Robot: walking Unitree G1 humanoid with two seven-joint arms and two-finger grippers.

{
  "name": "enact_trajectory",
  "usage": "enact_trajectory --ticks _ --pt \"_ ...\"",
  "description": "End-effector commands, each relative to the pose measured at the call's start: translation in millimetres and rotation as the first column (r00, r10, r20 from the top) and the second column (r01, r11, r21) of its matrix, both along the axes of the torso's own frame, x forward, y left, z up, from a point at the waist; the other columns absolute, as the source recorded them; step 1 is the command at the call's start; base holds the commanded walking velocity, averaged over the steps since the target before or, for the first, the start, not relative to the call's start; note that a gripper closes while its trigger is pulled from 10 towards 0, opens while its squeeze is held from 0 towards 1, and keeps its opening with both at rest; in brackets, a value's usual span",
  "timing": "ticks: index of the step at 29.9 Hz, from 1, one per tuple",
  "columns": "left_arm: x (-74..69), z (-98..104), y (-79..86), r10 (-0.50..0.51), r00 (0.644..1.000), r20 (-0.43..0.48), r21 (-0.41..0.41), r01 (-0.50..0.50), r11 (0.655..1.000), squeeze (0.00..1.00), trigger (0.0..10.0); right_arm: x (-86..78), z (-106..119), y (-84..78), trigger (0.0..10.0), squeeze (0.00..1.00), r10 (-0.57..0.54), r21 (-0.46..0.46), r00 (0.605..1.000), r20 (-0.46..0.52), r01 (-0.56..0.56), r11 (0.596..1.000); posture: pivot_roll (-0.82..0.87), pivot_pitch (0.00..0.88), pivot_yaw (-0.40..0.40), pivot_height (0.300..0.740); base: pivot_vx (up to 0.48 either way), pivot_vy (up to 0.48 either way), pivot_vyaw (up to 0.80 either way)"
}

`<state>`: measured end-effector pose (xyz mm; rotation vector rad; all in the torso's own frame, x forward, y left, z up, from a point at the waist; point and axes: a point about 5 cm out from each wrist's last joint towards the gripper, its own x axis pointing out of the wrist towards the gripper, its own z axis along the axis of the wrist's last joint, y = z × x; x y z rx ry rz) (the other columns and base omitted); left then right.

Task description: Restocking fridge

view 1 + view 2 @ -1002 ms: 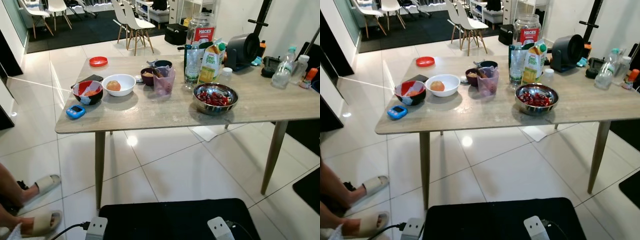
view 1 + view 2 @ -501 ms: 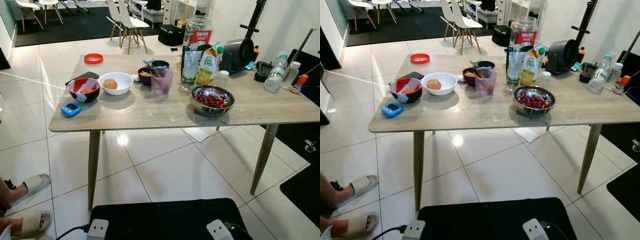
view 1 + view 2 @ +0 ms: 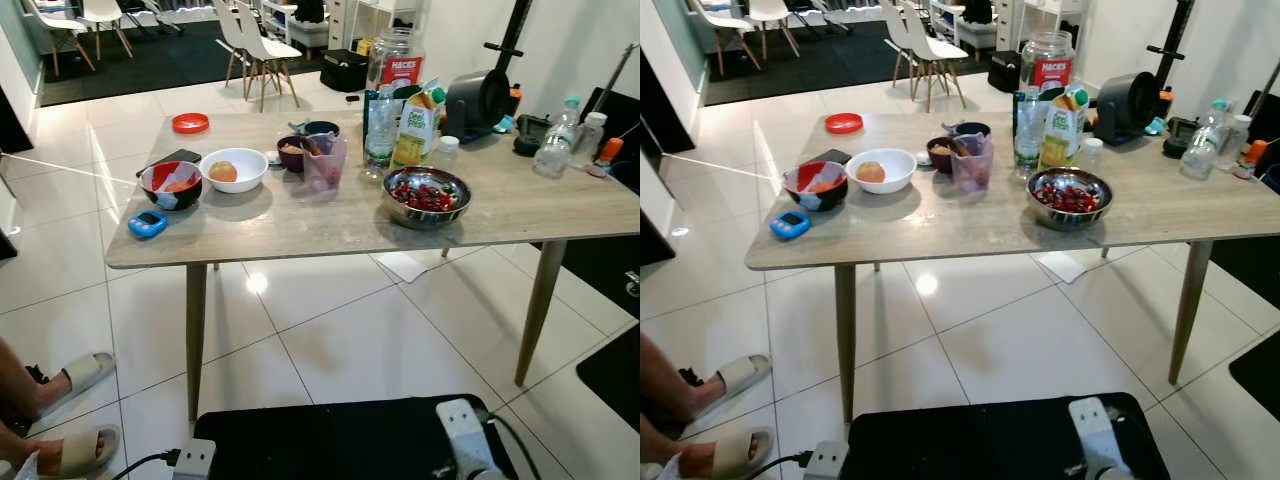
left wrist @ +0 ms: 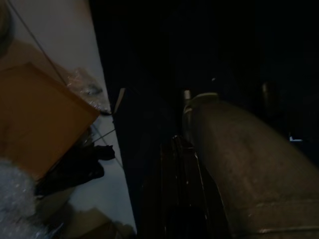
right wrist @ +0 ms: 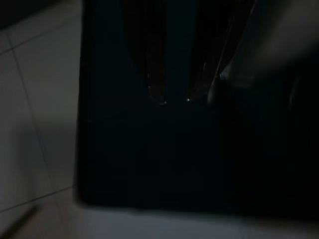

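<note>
Both hands hang low by the robot's black base. Whether the left hand (image 4: 182, 164) is parted or closed is lost in the gloom of its wrist view; it carries nothing that can be made out, and cardboard and bubble wrap lie on pale floor beside it. The right hand (image 5: 174, 99) shows two dark fingertips (image 5: 157, 94) a little apart over a black surface, with nothing between them.

Ahead stands the wooden counter (image 3: 300, 225), well apart from both hands. From its left end: a small blue device (image 3: 147, 223) near the front edge, a red-and-black bowl (image 3: 172, 184), and behind it a dark phone (image 3: 172, 158) and a red lid (image 3: 190, 123) at the far edge. Next comes a white bowl (image 3: 236, 170) holding a round orange-tan fruit, then a dark bowl (image 3: 296, 153) and a pink plastic cup (image 3: 325, 165) just beside each other. Right of centre stand a clear water bottle (image 3: 380, 125), a juice carton (image 3: 419, 125) and a large jar with a red label (image 3: 397, 62) behind them. In front sits a steel bowl (image 3: 428, 196) of red fruit. Further right are a black appliance (image 3: 478, 100) and more bottles (image 3: 556, 150) at the far right end.

On the floor at the left, a person's feet in pale sandals (image 3: 75, 372) rest on the white tiles.
</note>
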<state>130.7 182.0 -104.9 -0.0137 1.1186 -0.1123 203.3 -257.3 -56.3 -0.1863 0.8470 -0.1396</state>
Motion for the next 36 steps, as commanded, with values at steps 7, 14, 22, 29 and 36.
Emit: enact_trajectory --ticks 7,14,22,29,36 --pt "-5.7 -0.9 7.5 -0.001 1.0 -0.017 0.01 0.002 1.0 0.0 10.0 43.9 70.1 -63.4 10.0 0.0 -0.274 0.087 0.854 0.443 0.263 0.961 -0.07 0.0 0.034 0.74 0.0 0.0 0.0" --pt "-3.1 0.3 10.6 -0.035 0.999 -0.017 0.021 0.035 0.999 0.0 10.0 98.2 206.7 -62.9 10.0 0.0 -0.302 0.382 0.317 0.899 -0.23 0.895 -0.08 0.0 0.066 0.74 0.0 0.0 0.0" --pt "-0.4 1.8 14.9 -0.046 0.999 -0.014 0.034 0.046 0.998 0.0 10.0 77.6 374.5 -7.1 10.0 0.0 -0.145 -0.039 -0.234 0.961 -0.637 0.77 -0.07 0.0 0.075 0.74 0.0 0.0 0.0" --pt "-2.5 1.2 15.7 -0.038 0.999 -0.018 0.034 0.038 0.999 0.0 10.0 57.8 425.1 19.6 10.0 0.0 -0.133 -0.204 -0.393 0.91 -0.703 0.682 -0.07 0.0 0.069 0.74 0.0 0.0 0.0" --pt "-4.7 0.3 14.2 -0.037 0.999 -0.024 0.029 0.038 0.999 0.0 10.0 53.5 435.8 32.0 10.0 0.0 -0.123 -0.23 -0.391 0.912 -0.736 0.636 -0.07 0.0 0.066 0.74 0.0 0.0 0.0"
